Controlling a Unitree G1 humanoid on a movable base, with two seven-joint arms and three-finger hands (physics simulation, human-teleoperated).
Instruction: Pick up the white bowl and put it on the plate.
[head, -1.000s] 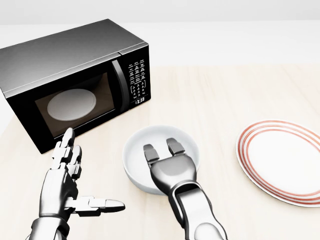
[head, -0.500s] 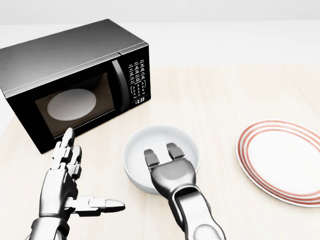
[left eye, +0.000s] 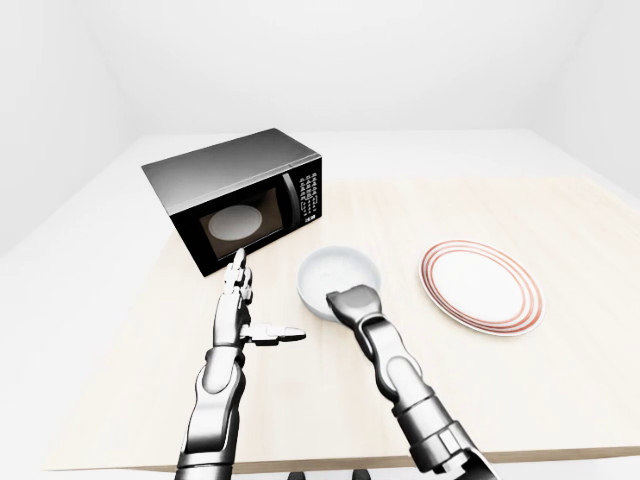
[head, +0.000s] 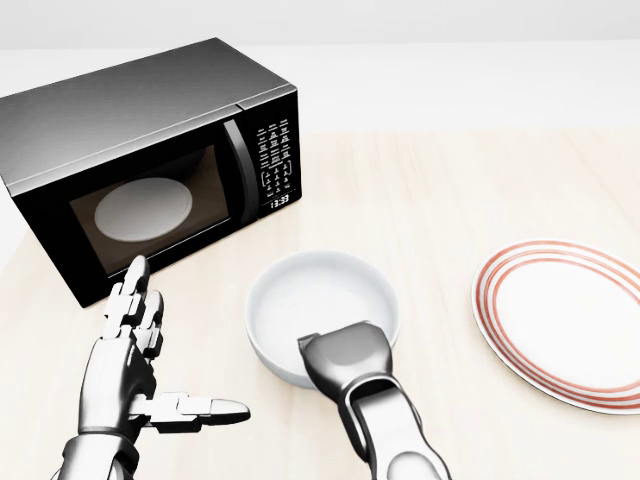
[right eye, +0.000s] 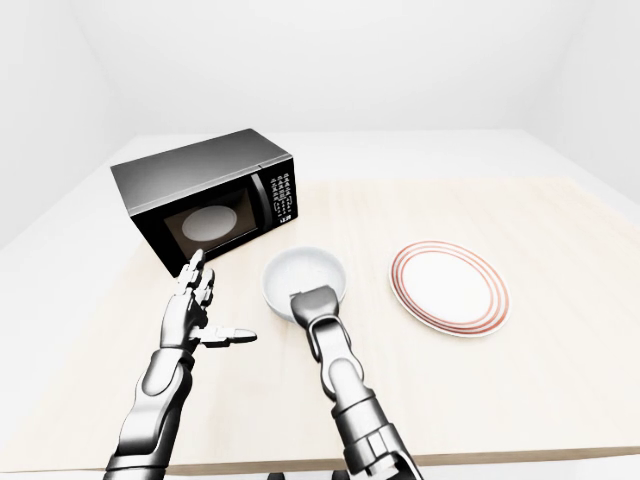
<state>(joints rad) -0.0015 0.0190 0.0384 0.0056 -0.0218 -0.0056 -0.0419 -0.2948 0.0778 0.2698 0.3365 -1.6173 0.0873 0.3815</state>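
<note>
Eye views take in the whole worktop (left eye: 560, 380) and both forearms; the head view crops these. One white bowl (head: 322, 300) sits centre, one red-ringed plate (head: 565, 320) right, one microwave (head: 150, 160) far left. Right hand (head: 343, 362) grips the bowl's near rim, fingers hidden. Left hand (head: 125, 365) hovers, fingers spread.

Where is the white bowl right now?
In the head view, the white bowl sits low in the middle of the table, between the microwave and the plate, with the right hand at its near rim.
</note>
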